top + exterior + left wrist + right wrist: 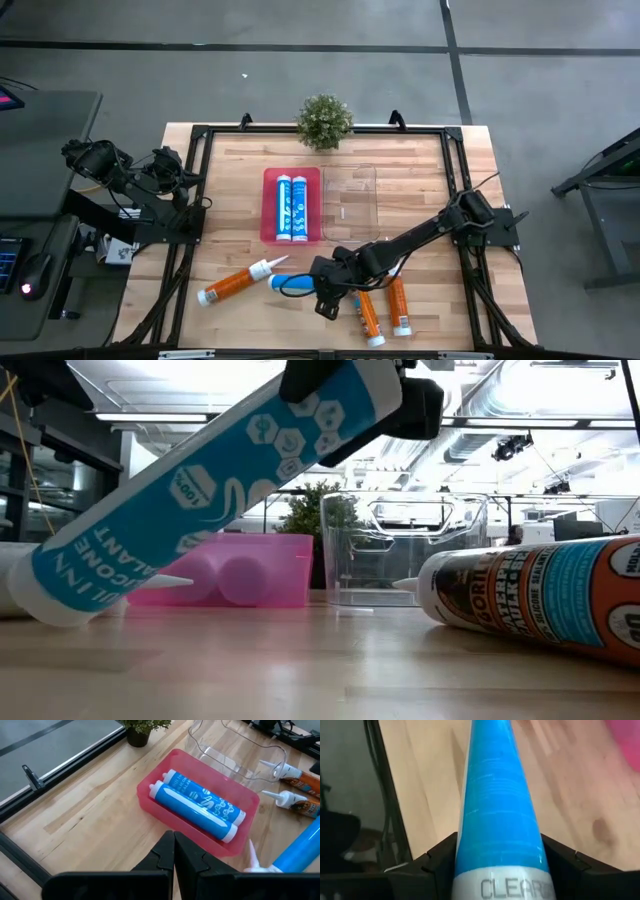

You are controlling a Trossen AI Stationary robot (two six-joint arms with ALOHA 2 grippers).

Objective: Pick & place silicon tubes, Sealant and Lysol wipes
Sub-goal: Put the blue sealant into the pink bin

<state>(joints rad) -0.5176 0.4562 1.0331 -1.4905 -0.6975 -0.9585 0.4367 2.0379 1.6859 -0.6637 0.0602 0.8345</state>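
Blue silicone tube (292, 284) tilts in right claw (322, 291), nozzle touching table (240, 190).

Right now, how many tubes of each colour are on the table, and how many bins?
Blue silicone tubes: 3, two in the pink bin, one held by the right gripper
Orange sealant tubes: 3
Bins: 2, pink and clear
Total: 8

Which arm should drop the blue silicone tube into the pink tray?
Right. The right gripper already grips the blue silicone tube, tilted with one end lifted. The pink tray is near; the left gripper is parked shut.
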